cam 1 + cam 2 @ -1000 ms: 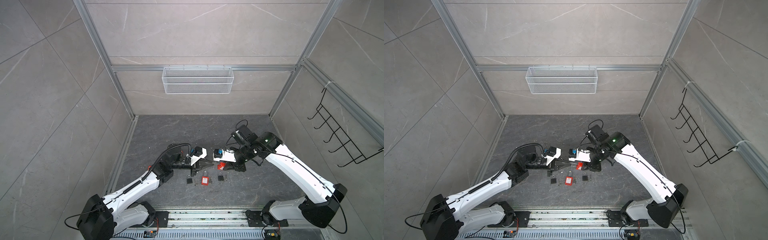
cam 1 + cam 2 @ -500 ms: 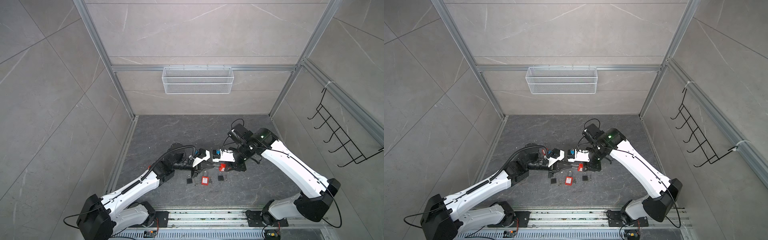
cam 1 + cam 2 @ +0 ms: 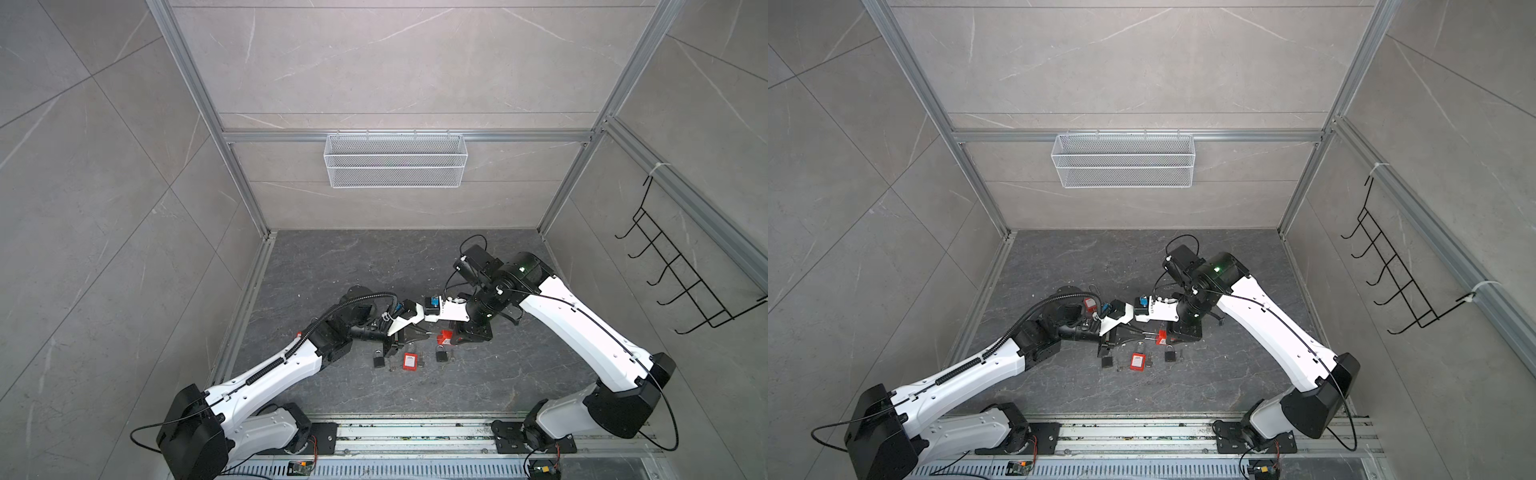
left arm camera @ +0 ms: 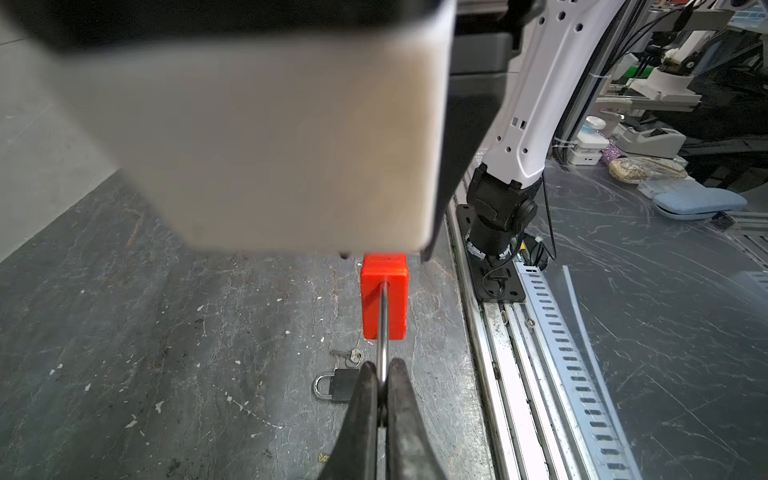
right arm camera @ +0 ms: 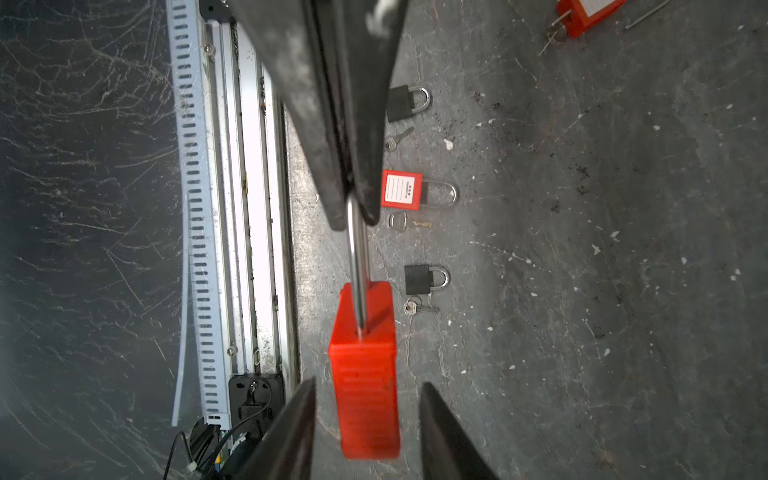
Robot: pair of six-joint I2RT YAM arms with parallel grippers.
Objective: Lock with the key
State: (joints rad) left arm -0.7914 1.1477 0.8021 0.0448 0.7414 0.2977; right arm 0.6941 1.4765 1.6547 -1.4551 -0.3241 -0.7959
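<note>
A red padlock (image 5: 365,374) hangs in the air above the floor, its body (image 4: 383,299) stretched out between the two grippers. My left gripper (image 4: 383,374) is shut on its steel shackle (image 4: 383,332). My right gripper (image 5: 366,384) is open, its fingers (image 5: 299,415) on either side of the red body with a gap on both sides. In both top views the grippers meet at this padlock (image 3: 445,336) (image 3: 1160,337). No key is held; three small keys lie on the floor, one (image 5: 415,307) beside a black padlock.
On the floor below lie a second red padlock (image 3: 409,361) with a white label and two black padlocks (image 3: 378,359) (image 3: 441,354). Another red padlock (image 5: 590,12) lies further off. The base rail (image 3: 415,432) runs along the front edge. A wire basket (image 3: 395,160) hangs on the back wall.
My right gripper has opened off the red padlock's body, which stays held by its shackle in the left gripper. Both grippers have barely shifted.
</note>
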